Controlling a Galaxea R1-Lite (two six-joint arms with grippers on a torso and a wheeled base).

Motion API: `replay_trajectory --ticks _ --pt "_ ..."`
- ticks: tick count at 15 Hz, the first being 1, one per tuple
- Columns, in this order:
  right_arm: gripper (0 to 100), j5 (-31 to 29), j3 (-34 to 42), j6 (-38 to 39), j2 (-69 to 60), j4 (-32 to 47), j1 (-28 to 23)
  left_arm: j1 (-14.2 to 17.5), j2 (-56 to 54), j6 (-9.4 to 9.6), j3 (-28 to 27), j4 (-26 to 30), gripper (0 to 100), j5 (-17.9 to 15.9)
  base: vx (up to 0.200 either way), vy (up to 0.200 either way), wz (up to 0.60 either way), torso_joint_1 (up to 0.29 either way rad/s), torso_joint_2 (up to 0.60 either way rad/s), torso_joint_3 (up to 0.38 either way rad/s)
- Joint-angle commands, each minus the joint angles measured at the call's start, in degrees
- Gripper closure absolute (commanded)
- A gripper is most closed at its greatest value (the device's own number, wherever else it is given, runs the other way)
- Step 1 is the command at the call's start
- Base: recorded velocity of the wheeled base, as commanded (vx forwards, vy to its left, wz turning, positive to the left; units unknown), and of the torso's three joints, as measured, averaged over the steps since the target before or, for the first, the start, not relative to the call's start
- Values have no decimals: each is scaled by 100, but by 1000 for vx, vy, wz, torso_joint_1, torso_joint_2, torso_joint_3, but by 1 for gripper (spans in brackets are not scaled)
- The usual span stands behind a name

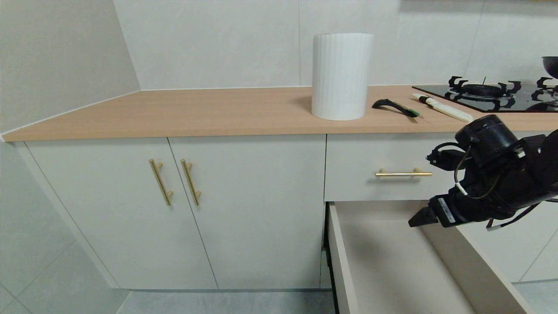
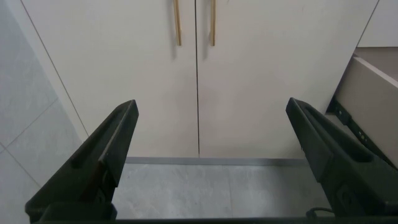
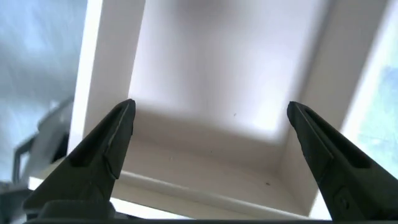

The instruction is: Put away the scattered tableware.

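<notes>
Head: looks down at counter; right wrist shares drawer.

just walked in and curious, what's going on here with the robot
The robot is tidying tableware. Its right gripper hangs open over the pulled-out lower drawer, holding nothing. The left gripper, also open, sits low facing the cabinet doors. A black-handled utensil and a pale knife lie on the countertop beside a white ribbed canister, not yet put away.

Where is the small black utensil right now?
In the head view, the black utensil lies on the wooden countertop toward the right, between the white ribbed canister and the long cream utensil beside the stove.
</notes>
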Motion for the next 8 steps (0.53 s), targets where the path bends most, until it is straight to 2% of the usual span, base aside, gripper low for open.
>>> replay_trajectory --ticks 1,8 --pt "0 9 12 -12 -373 -89 -74 2 0 -1 0 -1 0 2 0 0 0 0 0 0" --pt "0 -35 135 -3 -382 -317 -74 2 0 -1 0 -1 0 2 0 0 0 0 0 0"
